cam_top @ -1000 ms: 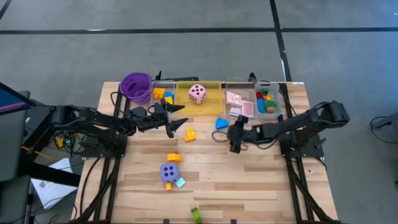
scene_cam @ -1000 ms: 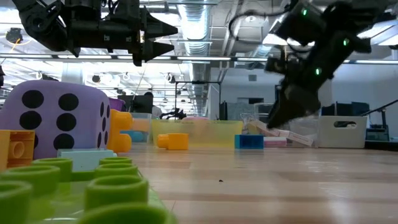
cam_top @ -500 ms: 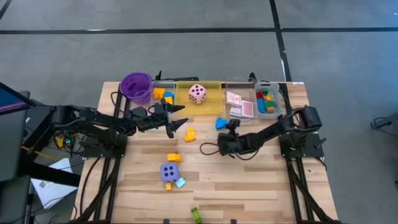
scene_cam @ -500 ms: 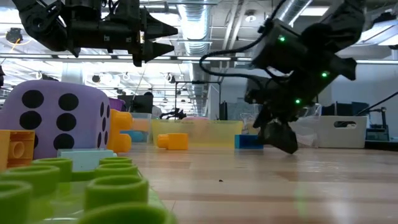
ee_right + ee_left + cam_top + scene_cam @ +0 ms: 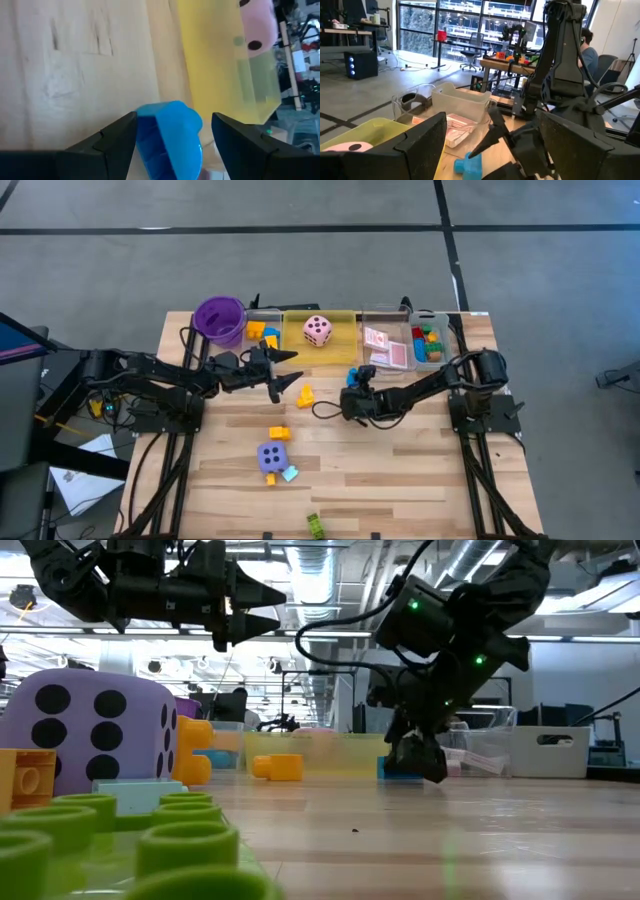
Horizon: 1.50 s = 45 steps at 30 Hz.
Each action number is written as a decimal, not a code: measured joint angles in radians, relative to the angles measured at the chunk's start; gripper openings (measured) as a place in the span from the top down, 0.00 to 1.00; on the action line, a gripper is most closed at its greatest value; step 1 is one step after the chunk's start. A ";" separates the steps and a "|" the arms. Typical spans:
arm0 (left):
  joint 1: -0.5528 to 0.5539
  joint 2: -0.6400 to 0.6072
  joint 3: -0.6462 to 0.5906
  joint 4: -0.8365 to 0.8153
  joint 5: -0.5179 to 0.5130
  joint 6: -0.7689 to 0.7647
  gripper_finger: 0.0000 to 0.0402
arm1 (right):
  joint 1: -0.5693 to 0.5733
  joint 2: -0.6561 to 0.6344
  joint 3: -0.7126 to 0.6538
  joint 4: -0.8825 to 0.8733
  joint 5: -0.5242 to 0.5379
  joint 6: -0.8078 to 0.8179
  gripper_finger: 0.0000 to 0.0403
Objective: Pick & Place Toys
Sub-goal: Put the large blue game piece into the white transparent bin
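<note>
A blue block [image 5: 170, 135] lies on the table in front of the yellow tray [image 5: 225, 65], which holds the pink die [image 5: 318, 330]. My right gripper [image 5: 174, 118] is open and low at the table, with one finger on each side of the blue block; it also shows in the high view [image 5: 353, 385] and the low view [image 5: 418, 762]. My left gripper [image 5: 288, 377] is open and empty, held high above the table's left middle. A yellow block [image 5: 305, 394], an orange block [image 5: 279, 434], the purple die [image 5: 270, 455] and a green block [image 5: 315, 525] lie on the table. My right gripper stands with its fingers [image 5: 107, 145] on either side of the blue block's end [image 5: 150, 130], slanting down from the table's right. The block lies on the table. I cannot tell whether a finger touches it.
The purple cup [image 5: 220, 318] stands at the far left. A clear tray with pink cards [image 5: 385, 348] and a clear bin of blocks [image 5: 430, 342] stand at the far right. A pale blue block [image 5: 290, 473] lies beside the purple die.
My right gripper has come down to the table top and moved toward the table's left edge, then toward the far edge, until its open fingers stand around the blue block. The blocks have stayed where they were.
</note>
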<state>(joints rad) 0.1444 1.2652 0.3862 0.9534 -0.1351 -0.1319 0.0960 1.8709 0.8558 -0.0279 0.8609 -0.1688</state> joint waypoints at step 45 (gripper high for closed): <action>0.000 0.000 0.000 -0.011 0.001 -0.001 0.23 | -0.056 -0.004 0.002 -0.016 -0.024 -0.186 0.93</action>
<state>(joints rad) 0.1441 1.2652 0.3859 0.9421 -0.1341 -0.1326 0.0399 1.8665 0.8574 -0.0435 0.8368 -0.3545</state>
